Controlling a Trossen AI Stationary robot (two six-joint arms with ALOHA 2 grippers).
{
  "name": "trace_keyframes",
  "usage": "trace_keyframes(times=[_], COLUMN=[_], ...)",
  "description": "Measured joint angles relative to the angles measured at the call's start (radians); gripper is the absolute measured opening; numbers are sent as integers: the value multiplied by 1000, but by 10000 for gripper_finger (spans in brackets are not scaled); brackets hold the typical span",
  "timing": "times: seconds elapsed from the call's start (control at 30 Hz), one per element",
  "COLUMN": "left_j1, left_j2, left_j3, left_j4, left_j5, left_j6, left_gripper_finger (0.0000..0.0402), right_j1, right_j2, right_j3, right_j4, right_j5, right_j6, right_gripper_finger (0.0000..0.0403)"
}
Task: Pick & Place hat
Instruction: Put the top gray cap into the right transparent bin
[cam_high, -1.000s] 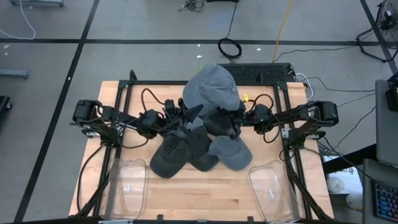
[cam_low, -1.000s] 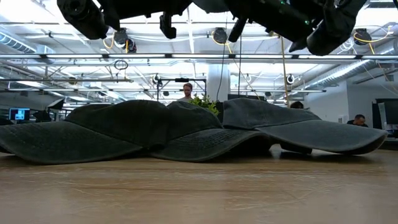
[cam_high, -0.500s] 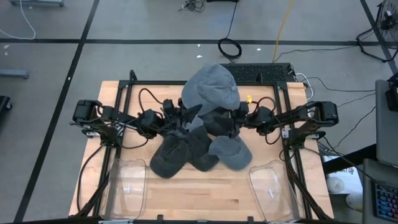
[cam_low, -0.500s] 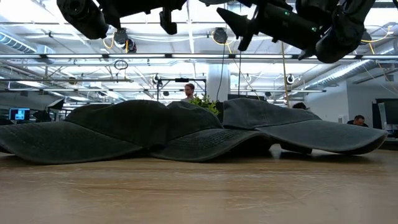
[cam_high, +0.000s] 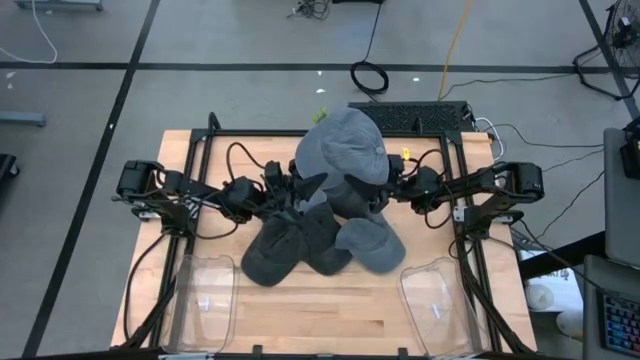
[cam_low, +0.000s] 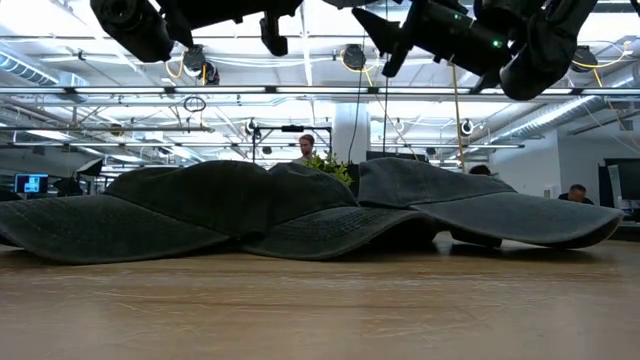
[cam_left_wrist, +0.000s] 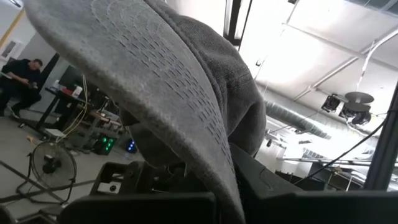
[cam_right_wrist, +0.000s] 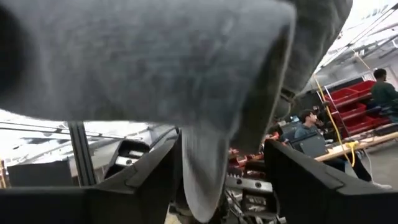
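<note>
Above the table, left gripper (cam_high: 303, 187) clenched on raised hat (cam_high: 345, 150), right gripper (cam_high: 378, 194) released.

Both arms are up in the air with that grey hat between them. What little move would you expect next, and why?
Probably the right pincer closes on the lifted hat. Its fingers stand apart with the hat's cloth hanging loose between them, while the left pincer is shut on the hat's brim. So the left arm seems to carry it alone, above the pile of dark hats on the table.
</note>
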Motion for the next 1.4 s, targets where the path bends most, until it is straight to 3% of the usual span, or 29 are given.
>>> trace_keyframes(times=[0.13,0.3,0.43,0.63,0.77,0.97,1.13,1.4], left_j1=[0,-1,-1,0,-2,-26,-47,-55], left_j2=[0,0,-3,-22,-75,-176,-217,-211], left_j3=[0,0,0,1,1,0,0,0], left_j4=[-19,-38,-58,-197,-419,-736,-816,-831], left_j5=[0,2,53,86,87,203,239,294], left_j6=[0,12,49,74,66,-32,-80,-285], left_gripper_finger=[10,9,28,145,231,321,351,338], right_j1=[12,12,12,12,4,-2,8,77], right_j2=[0,0,-1,-41,-125,-267,-362,-400], right_j3=[8,18,18,18,18,19,19,18], right_j4=[0,0,1,-88,-310,-659,-878,-932], right_j5=[2,-78,-150,-233,-260,-395,-602,-588], right_j6=[-1,-31,1,92,104,111,142,95], right_gripper_finger=[166,23,10,10,10,10,9,9])
